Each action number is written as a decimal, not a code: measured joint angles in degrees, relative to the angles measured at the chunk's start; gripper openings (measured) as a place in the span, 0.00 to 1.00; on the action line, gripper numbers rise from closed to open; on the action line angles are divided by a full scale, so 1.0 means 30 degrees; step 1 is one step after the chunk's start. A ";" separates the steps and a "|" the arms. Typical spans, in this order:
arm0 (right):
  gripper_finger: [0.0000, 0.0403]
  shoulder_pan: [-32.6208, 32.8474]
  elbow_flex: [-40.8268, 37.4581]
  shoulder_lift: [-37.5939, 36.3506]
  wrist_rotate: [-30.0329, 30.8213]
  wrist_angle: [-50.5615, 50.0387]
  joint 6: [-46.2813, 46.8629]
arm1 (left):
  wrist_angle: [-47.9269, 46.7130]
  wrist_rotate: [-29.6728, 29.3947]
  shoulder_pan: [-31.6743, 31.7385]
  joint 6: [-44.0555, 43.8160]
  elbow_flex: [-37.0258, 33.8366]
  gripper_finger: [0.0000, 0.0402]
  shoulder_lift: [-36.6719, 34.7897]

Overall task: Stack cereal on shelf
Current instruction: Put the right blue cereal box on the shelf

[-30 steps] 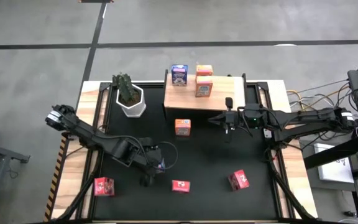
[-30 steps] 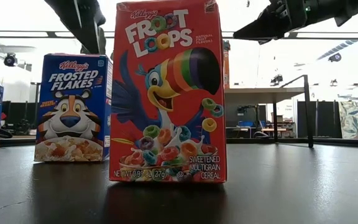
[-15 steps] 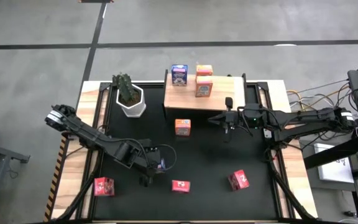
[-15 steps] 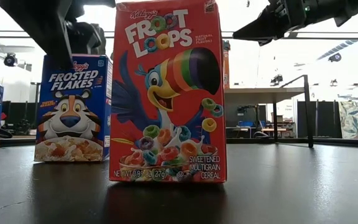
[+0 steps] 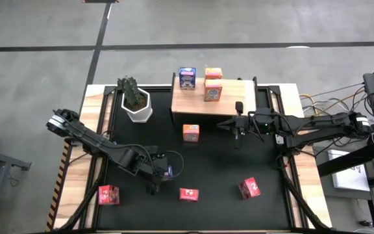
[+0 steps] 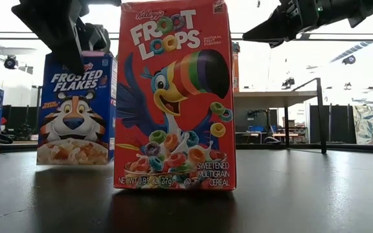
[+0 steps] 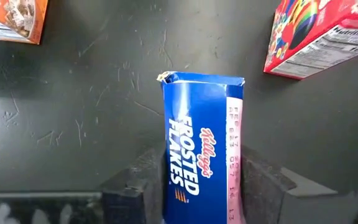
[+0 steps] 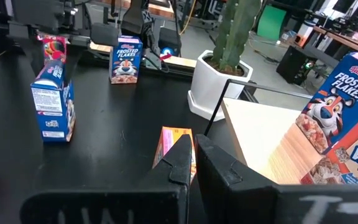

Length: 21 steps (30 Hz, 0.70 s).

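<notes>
The nearest box in the low view is a red Kellogg's Froot Loops box [image 6: 175,97]; it reads "Natural Fruit Flavors", "Sweetened Multigrain Cereal" and "Net Wt 0.95 oz (27 g)". Beside it stands a blue Kellogg's Frosted Flakes box [image 6: 74,110] with a tiger on the front.

The left hand [image 7: 201,186] grasps this Frosted Flakes box: its two dark fingers [image 7: 138,183] press on both narrow sides, and the words "Frosted Flakes" run along the blue face between them. In the low view the box is a little tilted, and its bottom seems just off the black surface [image 5: 219,166]. The left arm reaches low over the front left part of the surface, in the high view.

The right hand [image 8: 193,152] hangs in the air in front of the wooden shelf [image 5: 229,104], with its fingers pressed together and nothing between them.

On the shelf stand another Frosted Flakes box [image 5: 187,78] and two orange boxes [image 5: 213,86]. One more orange box [image 5: 191,132] stands on the surface before the shelf, and a white pot with a cactus [image 5: 136,101] is to the left of the shelf.
</notes>
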 joint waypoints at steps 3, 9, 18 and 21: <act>0.03 0.0000 0.0000 -0.0015 -0.0006 0.0000 -0.0086 | -0.0427 0.0007 0.0000 0.0151 0.0603 0.34 -0.0076; 0.03 0.0000 0.0000 -0.0015 -0.0006 0.0000 -0.0140 | -0.2246 0.0015 0.0152 0.1751 0.3068 0.33 -0.0127; 0.03 0.0000 0.0000 -0.0015 -0.0002 0.0000 -0.0366 | -0.5311 0.0007 0.2540 0.6531 0.6115 0.33 -0.0127; 0.03 0.0000 0.0000 -0.0015 0.0002 0.0000 -0.0366 | -0.5781 0.0007 0.3698 0.8585 0.6966 0.33 -0.0127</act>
